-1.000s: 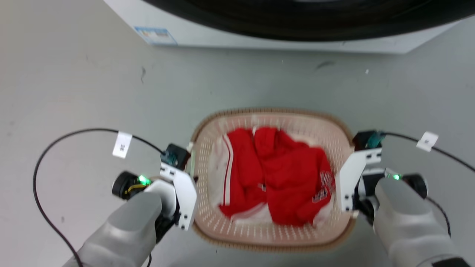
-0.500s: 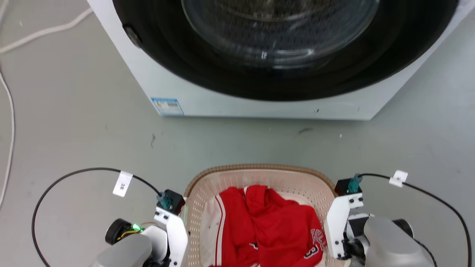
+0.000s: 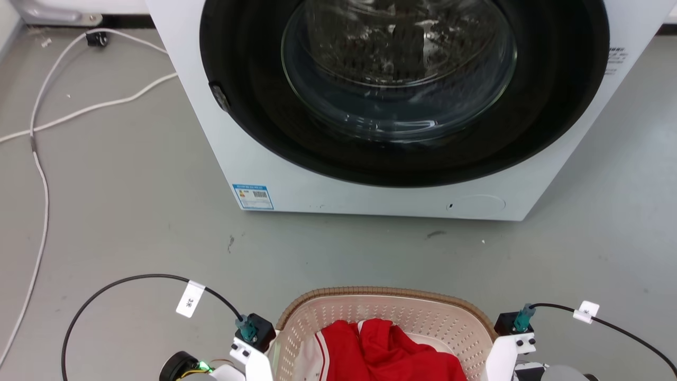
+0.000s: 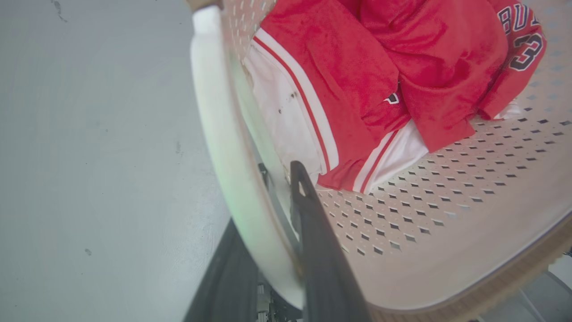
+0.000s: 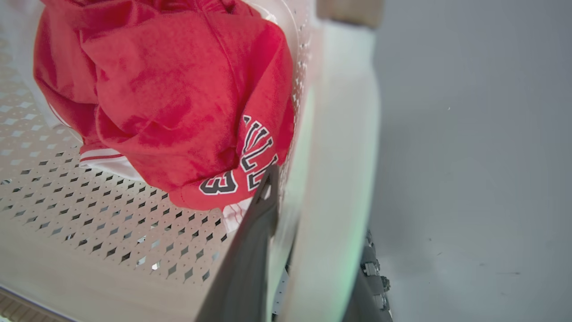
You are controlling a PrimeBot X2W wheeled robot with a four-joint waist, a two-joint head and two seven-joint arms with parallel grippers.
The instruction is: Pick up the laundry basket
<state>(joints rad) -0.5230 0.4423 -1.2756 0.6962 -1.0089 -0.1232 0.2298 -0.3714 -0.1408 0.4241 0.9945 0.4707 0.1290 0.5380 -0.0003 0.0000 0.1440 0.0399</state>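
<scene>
Grey floor point(image 3: 116, 222) all around, and on it the big white front-loading washing machine point(image 3: 211, 137), round glass door facing us, a small blue-edged sticker point(image 3: 253, 196) at the lower left corner of its front panel. In front of the washer and well apart from it is the laundry basket point(image 3: 423, 317), cream perforated walls under a brown woven-look rim, flanked on each side by the robot's wrists. Its base hangs clear of the floor.

Inside the basket lies a crumpled red jersey point(image 4: 402, 58) with white stripes and dark lettering, bunched against the perforated bottom.

Now the grips. The left gripper point(image 4: 266, 201) straddles the basket's white left handle point(image 4: 223, 134): one dark finger inside the wall, the other outside, jaws narrowed onto the handle between them. The right gripper point(image 5: 319, 214) does the same on the white right handle point(image 5: 339, 134), inner finger beside the jersey's lettering, jaws pinching that handle.

Smaller bits: pale cords point(image 3: 42, 137) trail over the floor left of the washer, and a black tagged cable point(image 3: 132, 280) loops near the left wrist.
</scene>
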